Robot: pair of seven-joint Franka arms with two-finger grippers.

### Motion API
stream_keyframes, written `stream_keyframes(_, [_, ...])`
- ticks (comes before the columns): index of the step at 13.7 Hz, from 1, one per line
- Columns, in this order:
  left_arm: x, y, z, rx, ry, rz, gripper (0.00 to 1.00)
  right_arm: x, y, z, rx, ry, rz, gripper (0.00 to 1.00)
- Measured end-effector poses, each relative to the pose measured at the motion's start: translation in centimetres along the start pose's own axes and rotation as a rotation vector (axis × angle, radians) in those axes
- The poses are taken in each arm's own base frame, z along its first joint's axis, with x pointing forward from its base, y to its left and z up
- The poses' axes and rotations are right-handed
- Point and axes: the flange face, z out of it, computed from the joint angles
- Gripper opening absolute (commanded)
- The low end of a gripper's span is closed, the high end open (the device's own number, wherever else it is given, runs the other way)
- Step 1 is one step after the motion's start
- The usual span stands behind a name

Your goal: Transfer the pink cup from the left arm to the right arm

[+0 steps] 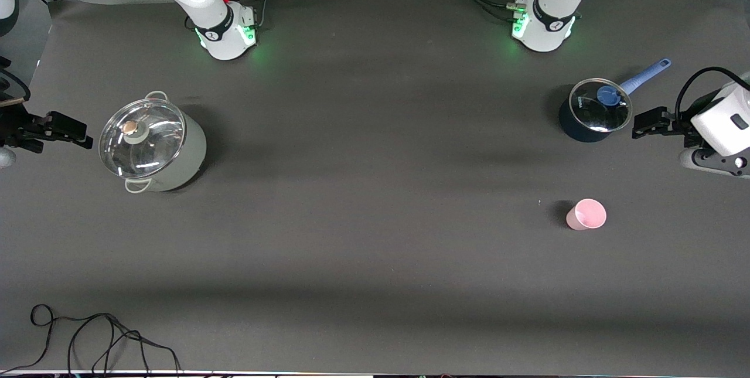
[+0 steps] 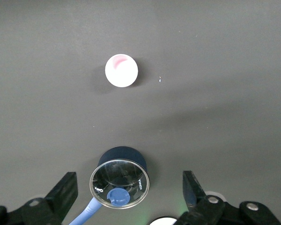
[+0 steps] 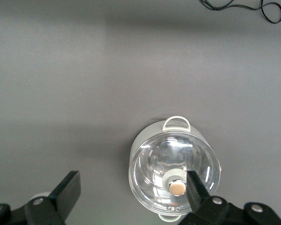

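The pink cup (image 1: 586, 214) stands upright on the dark table toward the left arm's end, nearer to the front camera than the blue saucepan. In the left wrist view the pink cup (image 2: 121, 71) shows from above, well apart from the fingers. My left gripper (image 1: 641, 123) hangs high over the table's end beside the saucepan, open and empty. The left wrist view shows this left gripper (image 2: 129, 192) with its jaws wide apart. My right gripper (image 1: 79, 132) hovers over the right arm's end of the table beside a large pot, open and empty. Its wide-spread jaws show in the right wrist view (image 3: 133, 185).
A dark blue saucepan (image 1: 595, 111) with a glass lid and a light blue handle stands at the left arm's end. A pale green pot (image 1: 153, 143) with a glass lid stands at the right arm's end. A black cable (image 1: 99, 337) lies near the front edge.
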Motion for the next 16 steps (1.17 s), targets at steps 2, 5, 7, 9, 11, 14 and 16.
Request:
stream_keyframes(2, [-0.02,-0.09,0.0,0.0,0.0,-0.002,1.0,-0.03,0.0,-0.04,0.0,0.0,0.0,1.0])
stream_keyframes(5, [-0.06,-0.25,0.03,-0.001,-0.002,-0.004,1.0,-0.04,0.0,-0.03,0.0,0.0,0.0,1.0])
stream_keyframes(7, [-0.06,-0.26,0.07,-0.001,-0.004,-0.005,1.0,-0.04,0.01,-0.04,0.0,0.0,0.0,1.0])
stream_keyframes(9, [-0.05,-0.3,0.13,-0.002,-0.006,-0.005,1.0,-0.05,0.07,-0.04,0.0,0.0,0.001,1.0])
stream_keyframes(11, [-0.03,-0.33,0.2,-0.002,-0.008,-0.005,1.0,-0.05,0.09,-0.04,0.0,0.0,0.002,1.0])
stream_keyframes(14, [-0.2,-0.32,0.5,-0.007,-0.031,-0.006,1.0,-0.06,0.14,-0.04,0.0,0.0,0.003,1.0])
stream_keyframes(16, [-0.31,-0.55,0.72,-0.01,-0.047,0.0,1.0,-0.06,0.14,-0.04,0.0,0.0,0.003,1.0])
